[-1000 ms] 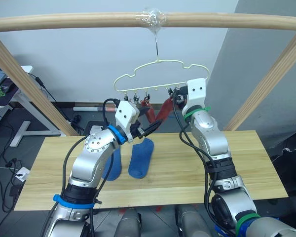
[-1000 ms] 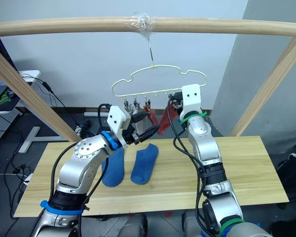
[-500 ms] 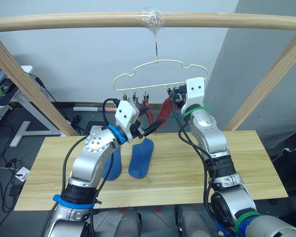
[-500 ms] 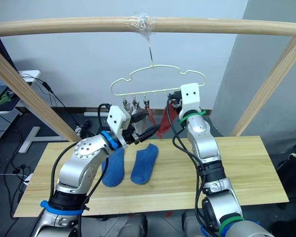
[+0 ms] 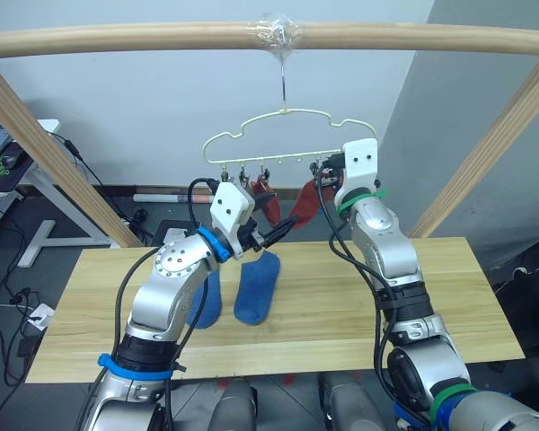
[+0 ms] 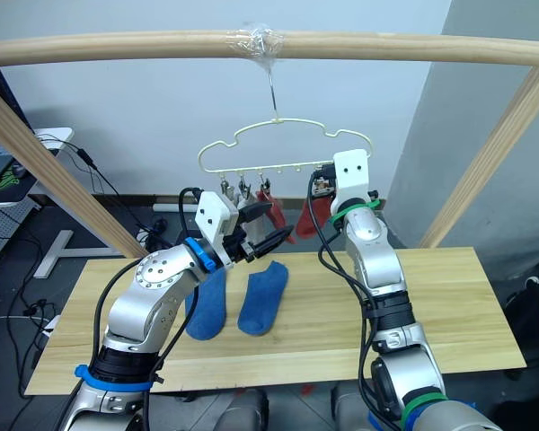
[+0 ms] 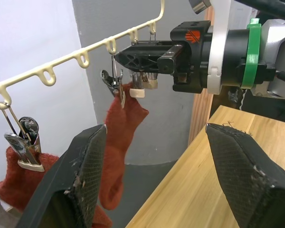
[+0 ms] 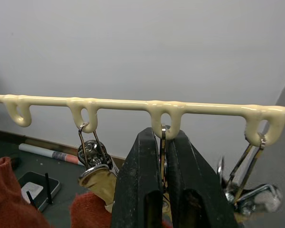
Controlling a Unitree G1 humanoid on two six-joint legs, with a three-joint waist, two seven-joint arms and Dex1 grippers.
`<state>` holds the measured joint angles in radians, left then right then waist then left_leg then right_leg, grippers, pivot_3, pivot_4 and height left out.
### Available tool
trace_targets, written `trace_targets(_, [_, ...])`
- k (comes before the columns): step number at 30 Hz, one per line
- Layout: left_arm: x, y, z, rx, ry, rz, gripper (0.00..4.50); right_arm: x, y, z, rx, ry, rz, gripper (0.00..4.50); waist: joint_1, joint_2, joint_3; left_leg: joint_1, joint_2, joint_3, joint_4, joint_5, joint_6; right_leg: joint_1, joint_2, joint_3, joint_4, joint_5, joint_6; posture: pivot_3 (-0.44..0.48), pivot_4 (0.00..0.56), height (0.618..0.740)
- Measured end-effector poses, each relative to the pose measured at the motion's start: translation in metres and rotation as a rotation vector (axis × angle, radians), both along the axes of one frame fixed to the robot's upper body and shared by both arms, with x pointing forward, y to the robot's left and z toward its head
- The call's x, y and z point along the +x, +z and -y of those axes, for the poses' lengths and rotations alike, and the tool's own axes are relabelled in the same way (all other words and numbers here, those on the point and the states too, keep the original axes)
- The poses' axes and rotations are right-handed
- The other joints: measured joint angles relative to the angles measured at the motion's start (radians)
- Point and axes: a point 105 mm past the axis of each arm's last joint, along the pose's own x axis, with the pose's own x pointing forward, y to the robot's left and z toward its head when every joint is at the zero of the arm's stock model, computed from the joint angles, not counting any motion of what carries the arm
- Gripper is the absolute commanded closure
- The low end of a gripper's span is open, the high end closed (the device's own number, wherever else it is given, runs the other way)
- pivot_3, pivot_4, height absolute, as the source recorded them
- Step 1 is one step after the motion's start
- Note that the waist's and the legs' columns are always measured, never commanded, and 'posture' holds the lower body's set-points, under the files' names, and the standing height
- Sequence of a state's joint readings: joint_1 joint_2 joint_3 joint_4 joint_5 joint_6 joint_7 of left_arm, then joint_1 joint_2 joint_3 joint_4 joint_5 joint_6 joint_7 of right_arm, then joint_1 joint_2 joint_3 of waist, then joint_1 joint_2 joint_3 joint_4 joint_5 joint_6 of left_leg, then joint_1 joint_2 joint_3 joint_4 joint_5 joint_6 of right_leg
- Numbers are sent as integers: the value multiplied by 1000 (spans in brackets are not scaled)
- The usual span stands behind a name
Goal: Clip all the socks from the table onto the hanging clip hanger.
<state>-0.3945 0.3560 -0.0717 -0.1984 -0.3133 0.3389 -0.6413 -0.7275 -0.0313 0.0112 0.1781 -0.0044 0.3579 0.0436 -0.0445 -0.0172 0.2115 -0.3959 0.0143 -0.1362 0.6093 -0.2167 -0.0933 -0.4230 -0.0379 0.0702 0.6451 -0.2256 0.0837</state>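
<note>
The right arm reaches up from below the table edge, its forearm nearly vertical and its wrist bent so the right gripper (image 7: 147, 53) sits level with the lower bar of the clip hanger (image 5: 283, 126). In the right wrist view its two black fingers (image 8: 142, 190) are pressed together around the wire of one clip (image 8: 162, 156), directly under the third loop of the bar. The left arm is bent at the elbow, forearm angled upward, and the left gripper (image 5: 271, 232) hovers below and to the left of the right one with its fingers spread wide and nothing between them.

Two rust-red socks hang from the hanger: one (image 5: 305, 199) just beside the right gripper, on the clip next to the one it squeezes, and another (image 5: 268, 199) just above the left gripper. Two blue socks (image 5: 256, 285) lie side by side on the table (image 5: 341, 305), below the left gripper.

Compared with a second ago, the right gripper has closed, and the hanger has swung a little toward the left. The red sock beside it still hangs from its clip. The left arm has kept its pose, and the blue socks have not moved.
</note>
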Motion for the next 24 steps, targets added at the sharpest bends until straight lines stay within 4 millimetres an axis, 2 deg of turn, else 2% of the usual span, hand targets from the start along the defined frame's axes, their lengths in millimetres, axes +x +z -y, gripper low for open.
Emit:
trace_targets(4, [-1, -7, -2, -1, 8, -19, 1044, 0, 1, 4, 8, 14, -8, 4481, -1, 0, 0, 0, 0, 0, 0, 0, 0, 0, 0, 0, 0, 0, 0, 73, 187, 740])
trace_targets(8, [-4, -34, -12, 7, 51, -89, 1044, -1, 3, 8, -3, 26, -20, 4481, -1, 0, 0, 0, 0, 0, 0, 0, 0, 0, 0, 0, 0, 0, 0, 54, 179, 740])
trace_targets(15, [-5, -115, -40, 88, 231, -293, 1044, -6, 5, 17, -18, 48, -33, 4481, 0, 0, 0, 0, 0, 0, 0, 0, 0, 0, 0, 0, 0, -1, 0, 49, 171, 740])
trace_targets(18, [-7, -145, -41, 150, 261, -379, 1044, -10, 3, 19, -17, 46, -36, 4481, 1, 0, 0, 0, 0, 0, 0, 0, 0, 0, 0, 0, 0, -1, 1, 44, 169, 740])
trace_targets(24, [-8, -189, -28, 190, 295, -518, 1044, -13, 6, 19, -14, 36, -42, 4481, 6, 0, 0, 0, 0, 0, 0, 0, 0, 0, 0, 0, 0, 0, 0, 20, 163, 740])
